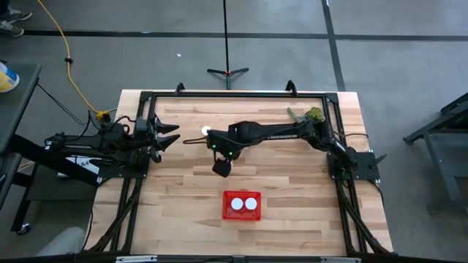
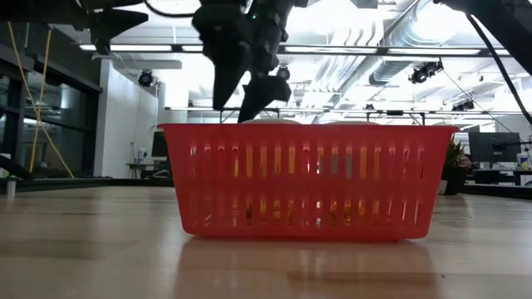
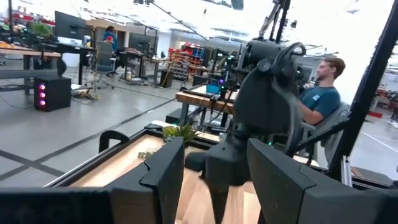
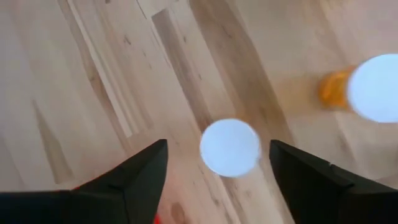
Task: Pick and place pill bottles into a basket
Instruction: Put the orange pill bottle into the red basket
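Parked at the left edge of the high view, the left gripper (image 1: 172, 136) hangs over the table's left side with its two fingers spread apart and nothing between them; in its own wrist view the dark fingers (image 3: 163, 180) frame only bare wood and the other arm beyond.

Toward the centre of that overhead frame, the right gripper (image 1: 221, 168) points down at the table (image 1: 292, 175), its arm stretching in from the right edge. Its fingers are parted wide and hold nothing. In the right wrist view they straddle open air above a white-capped pill bottle (image 4: 229, 147) seen from straight above, well below the fingertips. A second bottle (image 4: 367, 88), its orange body showing beside its white cap, stands at the right edge of that same frame, apart from the first.

Just below centre in the high view sits the red basket (image 1: 241, 217), slightly right of the right gripper and nearer the bottom edge. Two white caps (image 1: 243, 204) lie side by side inside it. The low view shows the basket filling the middle of the frame, orange glinting through its slatted wall, with the right gripper hanging above its upper left rim.

A white cap (image 1: 206, 131) shows left of the right arm. At the upper right of the table lies a green leafy clump (image 1: 313, 115).
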